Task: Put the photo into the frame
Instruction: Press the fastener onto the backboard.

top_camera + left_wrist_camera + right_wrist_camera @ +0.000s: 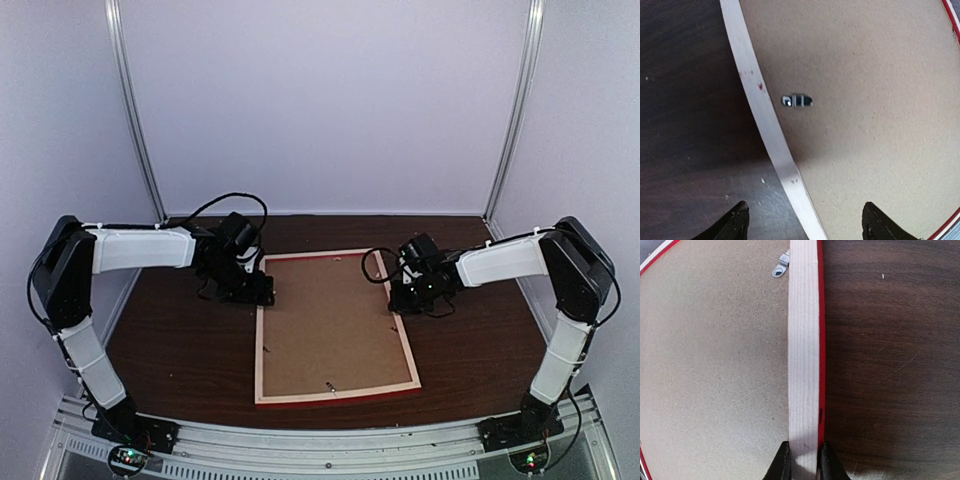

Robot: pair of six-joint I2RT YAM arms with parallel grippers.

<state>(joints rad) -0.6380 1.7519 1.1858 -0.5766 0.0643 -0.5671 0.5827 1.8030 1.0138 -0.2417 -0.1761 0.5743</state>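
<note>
The frame (262, 350) lies face down on the dark table, its pale wood back up and a red edge along its near side. A brown backing board (335, 320) fills it. The photo is hidden from every view. My left gripper (256, 288) hovers over the frame's left rail (760, 105), and in the left wrist view its open jaws (804, 210) stand wide on either side of that rail. My right gripper (405, 298) sits at the right rail (803, 340). There the right gripper (804, 449) is shut on the rail, one finger on each side.
Small metal clips (796, 100) (781, 266) sit on the backing board near the rails. Dark wood table (180, 340) surrounds the frame. White booth walls and two metal poles (135, 110) close off the back.
</note>
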